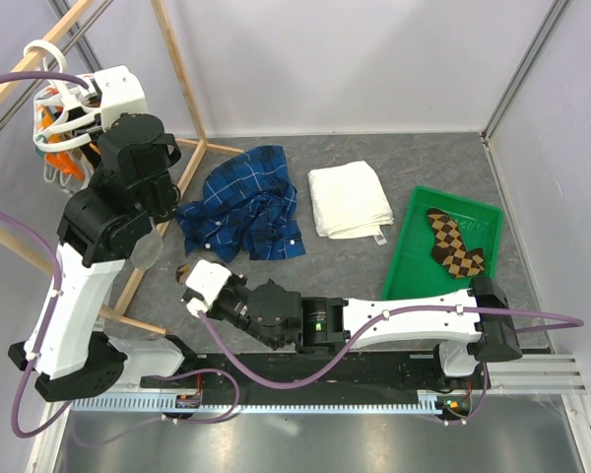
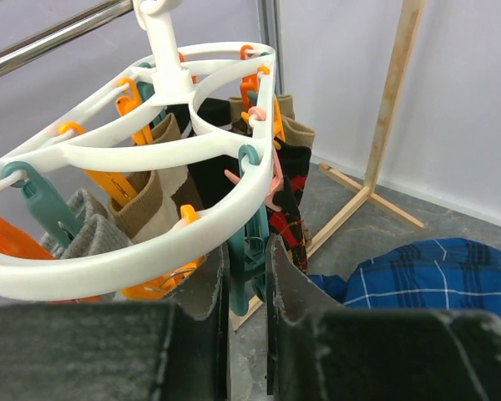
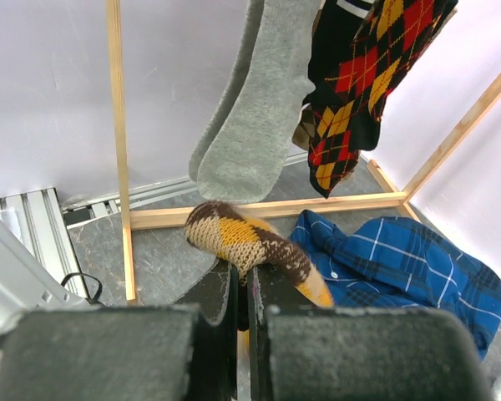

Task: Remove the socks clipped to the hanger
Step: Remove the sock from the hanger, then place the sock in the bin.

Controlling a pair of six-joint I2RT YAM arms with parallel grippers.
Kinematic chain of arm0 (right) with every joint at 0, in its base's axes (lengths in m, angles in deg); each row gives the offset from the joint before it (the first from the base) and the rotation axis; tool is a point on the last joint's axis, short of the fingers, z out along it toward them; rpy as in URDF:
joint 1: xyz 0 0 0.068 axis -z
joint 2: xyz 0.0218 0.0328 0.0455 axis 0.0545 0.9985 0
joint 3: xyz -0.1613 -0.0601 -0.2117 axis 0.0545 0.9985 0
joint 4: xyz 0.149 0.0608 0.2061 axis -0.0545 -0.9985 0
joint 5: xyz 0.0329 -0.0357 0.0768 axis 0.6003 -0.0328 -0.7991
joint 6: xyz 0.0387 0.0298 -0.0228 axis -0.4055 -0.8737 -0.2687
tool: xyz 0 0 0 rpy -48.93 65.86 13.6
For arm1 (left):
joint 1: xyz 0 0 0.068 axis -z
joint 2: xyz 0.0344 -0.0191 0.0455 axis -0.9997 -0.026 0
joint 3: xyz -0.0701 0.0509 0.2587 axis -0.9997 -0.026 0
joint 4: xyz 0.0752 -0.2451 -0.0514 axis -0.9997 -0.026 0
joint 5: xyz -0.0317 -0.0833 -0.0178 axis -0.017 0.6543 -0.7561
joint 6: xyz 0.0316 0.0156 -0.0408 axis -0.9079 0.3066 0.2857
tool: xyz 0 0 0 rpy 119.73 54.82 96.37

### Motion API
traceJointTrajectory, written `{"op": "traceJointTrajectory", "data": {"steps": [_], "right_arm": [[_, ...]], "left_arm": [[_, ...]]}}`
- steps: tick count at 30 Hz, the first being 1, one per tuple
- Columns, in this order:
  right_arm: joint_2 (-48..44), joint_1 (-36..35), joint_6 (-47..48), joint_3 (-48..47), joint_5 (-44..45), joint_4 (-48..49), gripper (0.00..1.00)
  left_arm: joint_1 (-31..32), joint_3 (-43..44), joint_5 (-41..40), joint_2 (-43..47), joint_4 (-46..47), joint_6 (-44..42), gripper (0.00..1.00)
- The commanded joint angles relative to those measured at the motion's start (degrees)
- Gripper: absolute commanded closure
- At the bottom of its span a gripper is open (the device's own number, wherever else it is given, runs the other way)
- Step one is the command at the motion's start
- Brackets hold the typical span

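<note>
The left gripper [image 2: 246,261] is raised at the far left, just under the rim of the hanger [image 2: 150,150]. Its fingers stand nearly together around a teal pin [image 2: 252,242]; I cannot tell whether they pinch it. The clipped socks hang straight down: grey, tan and black socks [image 3: 242,125] and a black argyle sock [image 3: 359,92].

The right gripper [image 3: 242,280], well above the table beside the wooden rack [image 3: 117,125], is clenched on a brown argyle sock [image 3: 250,242], which lies crosswise over the fingertips, rounded end left.

A blue plaid shirt [image 1: 246,207] lies just right of it, a white towel [image 1: 350,202] beyond. 1 more argyle sock [image 1: 455,246] lies in the green tray [image 1: 414,251].
</note>
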Motion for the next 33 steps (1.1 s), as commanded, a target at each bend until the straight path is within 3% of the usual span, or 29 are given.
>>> {"op": "traceJointTrajectory", "data": {"steps": [1,4,7,8,10,11,14,19,23,27,33], "right_arm": [[-1.8,-0.4,0.5,0.1,-0.2,2.9,1.0],[-2.0,-0.2,-0.2,0.7,1.2,2.9,1.0],[-3.0,0.6,-2.9,2.1,6.0,0.9,1.0],[-4.8,0.9,-3.8,3.1,7.4,0.8,1.0],[-7.1,2.3,-6.9,6.3,9.6,-0.2,1.0],[-9.6,2.9,-8.1,7.3,9.9,-2.4,1.0],[-14.4,5.7,-12.5,8.7,10.1,-11.7,1.0],[-22.6,9.3,-15.9,8.4,20.1,-29.2,1.0],[-29.3,15.7,-22.7,10.0,22.4,-36.9,1.0],[-33.1,25.6,-22.8,12.2,25.3,-41.8,1.0],[-33.9,44.9,-24.2,15.6,23.7,-48.2,1.0]], "left_arm": [[0.0,0.3,1.6,1.4,3.0,-0.2,0.98],[-0.1,0.2,3.9,2.3,3.7,-0.5,0.98],[-0.1,0.1,9.4,3.3,3.9,-0.4,0.88],[0.0,0.0,11.1,3.5,3.9,-0.5,0.77],[0.0,-0.7,16.3,4.6,3.9,-1.0,0.65],[0.0,-1.8,17.7,4.9,3.9,-1.2,0.51],[0.0,-3.7,24.5,5.9,3.9,-2.3,0.36],[0.0,-8.2,40.5,9.6,4.7,-0.5,0.29],[0.0,-12.4,50.0,12.5,7.1,-0.9,0.28],[0.0,-20.8,60.5,17.3,12.4,-2.4,0.27],[0.0,-36.4,63.7,22.3,17.6,-3.4,0.24]]}}
